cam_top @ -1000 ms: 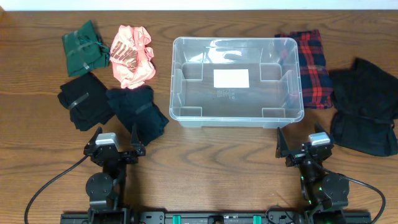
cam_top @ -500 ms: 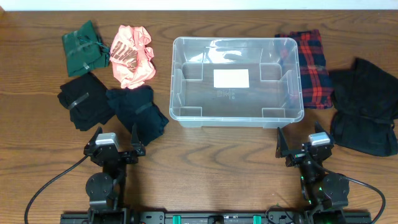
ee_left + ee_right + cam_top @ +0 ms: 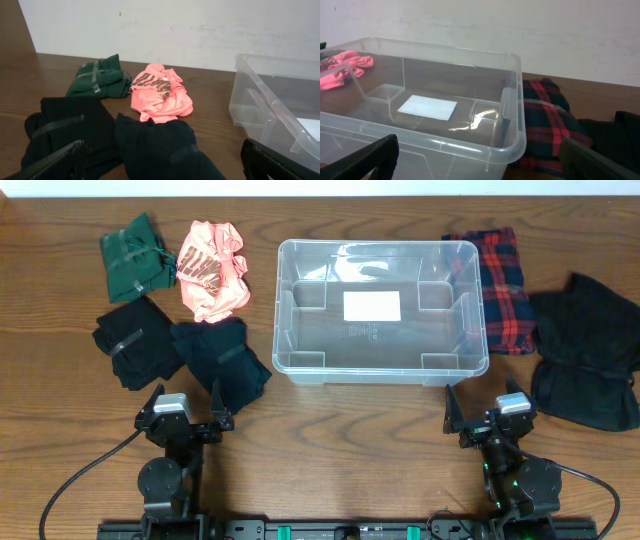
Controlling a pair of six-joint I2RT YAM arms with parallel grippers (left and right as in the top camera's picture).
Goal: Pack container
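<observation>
The clear plastic container [image 3: 380,370] stands at the table's centre with nothing in it but a white label [image 3: 371,306] on its base; it also shows in the right wrist view [image 3: 470,145] and at the right of the left wrist view [image 3: 280,115]. My left gripper [image 3: 184,412] is open near the front edge, just in front of a dark navy garment [image 3: 222,362]. My right gripper [image 3: 484,414] is open near the front edge, just in front of the container's front right corner. Neither holds anything.
Left of the container lie a green garment [image 3: 135,258], a pink garment [image 3: 212,270] and a black garment [image 3: 133,340]. Right of it lie a red plaid garment [image 3: 502,275] and a large black garment [image 3: 588,350].
</observation>
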